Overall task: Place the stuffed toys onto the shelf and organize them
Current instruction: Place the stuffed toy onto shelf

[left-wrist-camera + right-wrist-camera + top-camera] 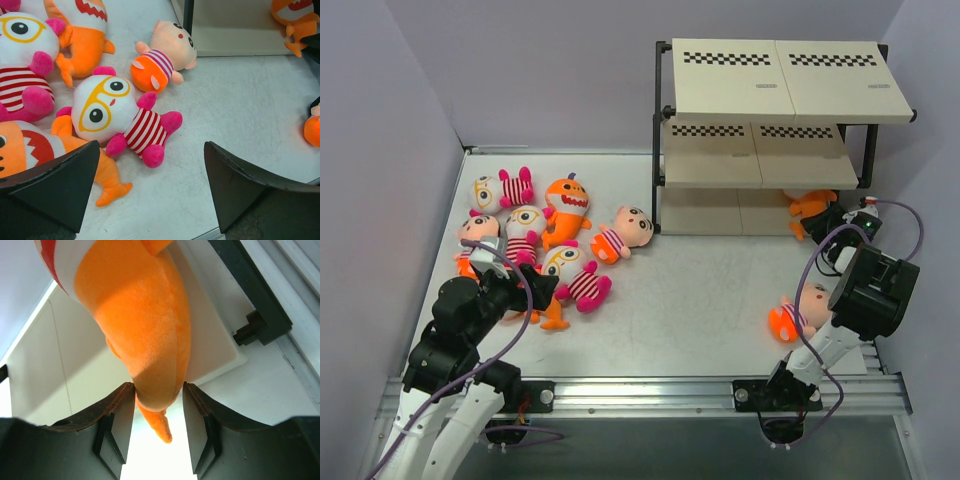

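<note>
Where purple walls (380,150) enclose it, grey tabletop (690,290) carries shelf (780,85).

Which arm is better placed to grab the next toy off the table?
Left. Its open gripper hangs right above the toy with glasses. The right gripper is away at the shelf, with an orange shark pinched between its fingers.

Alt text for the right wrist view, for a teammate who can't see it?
An orange plush shark fills the centre, its tail end wedged between the two dark jaws at the bottom, touching both. Behind it are the shelf's beige board and black frame.
</note>
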You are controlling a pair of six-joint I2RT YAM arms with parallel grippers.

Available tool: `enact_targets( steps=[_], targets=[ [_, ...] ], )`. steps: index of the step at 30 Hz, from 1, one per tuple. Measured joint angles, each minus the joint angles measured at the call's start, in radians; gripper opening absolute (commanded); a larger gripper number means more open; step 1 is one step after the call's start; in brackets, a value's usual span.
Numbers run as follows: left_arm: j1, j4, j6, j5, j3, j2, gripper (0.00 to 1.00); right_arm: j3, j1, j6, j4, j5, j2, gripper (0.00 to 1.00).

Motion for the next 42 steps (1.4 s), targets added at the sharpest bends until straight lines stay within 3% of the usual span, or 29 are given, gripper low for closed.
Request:
enact_targets(
  steps=[31,37,42],
  targets=[
    [-0.001,0.0,0.0,0.0,0.0,-0.005,0.94,-0.103,0.015,0.245,0.205,-0.066,0.0,0.26],
    [-0.002,0.0,0.0,0.0,0.0,-0.01,0.94,-0.103,0.013,0.253,0.214,-0.085,0.0,0.2],
    [-0.002,0.0,0.0,0.0,0.0,-0.01,0.94,-0.099,0.004,0.244,0.203,-0.111,0.0,0.09]
  ],
)
